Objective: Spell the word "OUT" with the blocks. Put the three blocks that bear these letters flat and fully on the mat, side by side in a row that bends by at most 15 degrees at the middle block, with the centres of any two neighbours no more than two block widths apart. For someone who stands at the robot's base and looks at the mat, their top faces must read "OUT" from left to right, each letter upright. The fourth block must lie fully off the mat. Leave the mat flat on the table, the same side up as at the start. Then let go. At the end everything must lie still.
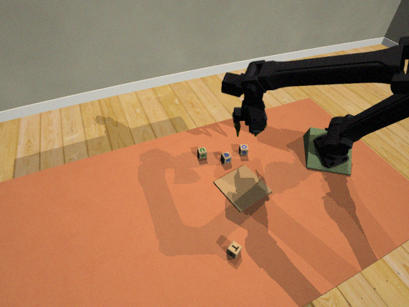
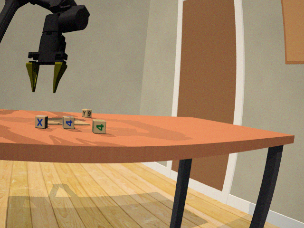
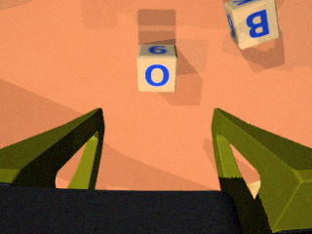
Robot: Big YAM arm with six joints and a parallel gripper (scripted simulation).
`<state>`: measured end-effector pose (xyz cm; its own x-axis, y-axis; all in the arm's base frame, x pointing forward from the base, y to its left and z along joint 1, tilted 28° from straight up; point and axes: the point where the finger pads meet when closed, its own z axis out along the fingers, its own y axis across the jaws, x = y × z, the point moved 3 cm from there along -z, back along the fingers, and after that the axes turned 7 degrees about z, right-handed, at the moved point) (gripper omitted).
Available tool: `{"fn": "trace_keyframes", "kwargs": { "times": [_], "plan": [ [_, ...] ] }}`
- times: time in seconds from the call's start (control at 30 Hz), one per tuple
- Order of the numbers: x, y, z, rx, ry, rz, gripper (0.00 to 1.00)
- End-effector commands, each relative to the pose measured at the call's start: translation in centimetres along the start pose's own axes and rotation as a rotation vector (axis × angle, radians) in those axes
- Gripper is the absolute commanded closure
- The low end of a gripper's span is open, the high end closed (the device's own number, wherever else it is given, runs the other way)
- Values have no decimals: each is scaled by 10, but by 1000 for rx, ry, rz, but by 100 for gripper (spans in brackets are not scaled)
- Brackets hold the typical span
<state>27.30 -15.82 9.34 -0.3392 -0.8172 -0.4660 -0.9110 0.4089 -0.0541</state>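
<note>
Four lettered wooden blocks lie on the orange table. The O block, the B block and the green-lettered U block stand in a loose row beyond the tan mat. The T block lies alone on the mat's other side, toward the table's front. No block is on the mat. My gripper hangs well above the table, roughly over the O block. It is open, its fingers partly drawn in, with nothing between them.
The arm's green base plate sits at the right of the table. The table edge runs well away from the T block's side.
</note>
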Motion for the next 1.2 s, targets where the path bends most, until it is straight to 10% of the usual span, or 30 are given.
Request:
{"fn": "trace_keyframes", "kwargs": {
  "times": [0.0, 1.17],
  "plan": [
    [5, -12, -15, 37, 6, -1, 36],
    [0, -3, 25, 3, -4, 2, 36]
  ]
}}
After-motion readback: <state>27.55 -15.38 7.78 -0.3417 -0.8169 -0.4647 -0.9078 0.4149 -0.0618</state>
